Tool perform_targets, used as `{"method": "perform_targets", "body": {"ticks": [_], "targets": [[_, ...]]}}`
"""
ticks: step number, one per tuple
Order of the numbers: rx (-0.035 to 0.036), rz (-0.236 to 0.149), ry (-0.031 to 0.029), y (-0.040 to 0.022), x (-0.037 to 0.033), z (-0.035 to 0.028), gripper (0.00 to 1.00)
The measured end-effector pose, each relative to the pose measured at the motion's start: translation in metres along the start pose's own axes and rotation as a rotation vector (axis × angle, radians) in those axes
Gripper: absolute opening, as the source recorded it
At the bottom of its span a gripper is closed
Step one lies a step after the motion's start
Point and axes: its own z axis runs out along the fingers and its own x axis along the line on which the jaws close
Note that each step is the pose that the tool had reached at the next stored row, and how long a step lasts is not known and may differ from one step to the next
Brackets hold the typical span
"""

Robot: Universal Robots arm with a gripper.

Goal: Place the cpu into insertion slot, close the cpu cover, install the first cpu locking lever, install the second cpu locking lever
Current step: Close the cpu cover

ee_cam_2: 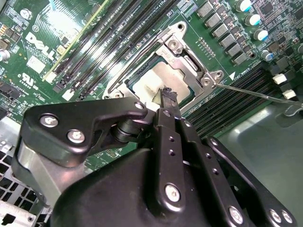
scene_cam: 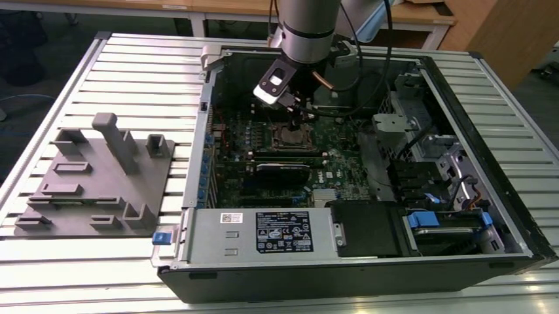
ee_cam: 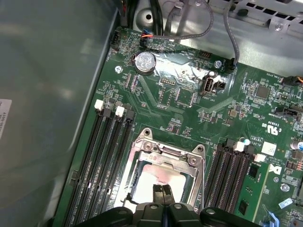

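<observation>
Closest to the lens in both wrist views: black jointed metal claw (ee_cam_2: pixel 168 97), fingertips pressed together, nothing seen pinched between them. Hangs tip-down straight over the small square insertion slot with its thin silvery rim (scene_cam: pixel 292 137), in the far half of the open black computer case (scene_cam: pixel 349 278) on the slatted metal surface (scene_cam: pixel 131 65). Seated in that slot: small flat square cpu with dull silver-grey face (ee_cam: pixel 158 177), directly beneath the tips, touching or just short of it, hard to tell. Laid down around it, by the look of things: thin silvery metal cpu cover with square window (ee_cam: pixel 165 153). Not yet latched, judging from the second wrist view: thin silvery wire locking lever (ee_cam_2: pixel 255 93), long axis running out from a corner of the frame across the black memory slots (ee_cam_2: pixel 236 111), off to one side of the tips and apart from them. At the exterior view's left, well apart from the case: grey moulded fixture block (scene_cam: pixel 96 176).
</observation>
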Motion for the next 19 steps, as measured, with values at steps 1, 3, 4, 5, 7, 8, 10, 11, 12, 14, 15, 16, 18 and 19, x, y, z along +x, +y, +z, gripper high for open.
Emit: {"method": "perform_targets", "body": {"ticks": [1,3,4,5,7,8,10,11,12,14,15,16,18,19], "targets": [[-0.0001,-0.002,0.0002,0.0000,0.0000,0.0000,0.11],[-0.0001,-0.003,0.0003,0.0000,0.0000,0.0000,0.11],[-0.0001,-0.003,0.0003,0.0000,0.0000,0.0000,0.11],[-0.0001,-0.003,0.0003,0.0000,0.0000,0.0000,0.11],[0.0000,-0.003,0.0003,0.0000,0.0000,0.0000,0.11],[0.0000,-0.003,0.0003,0.0000,0.0000,0.0000,0.11],[0.0000,-0.004,0.0003,0.0000,0.0000,0.0000,0.11],[0.0000,-0.006,0.0004,0.0000,0.0000,0.0000,0.11],[0.0000,-0.009,0.0004,0.0000,0.0000,0.0000,0.11],[0.0000,-0.010,0.0004,0.0000,0.0000,0.0000,0.11],[0.0001,-0.010,0.0004,0.0000,0.0000,0.0000,0.11],[0.0000,-0.010,0.0005,0.0000,0.0000,0.0000,0.11],[0.0000,-0.010,0.0005,0.0000,0.0000,0.0000,0.11],[0.0000,-0.010,0.0004,0.0000,0.0000,0.0000,0.11]]}}
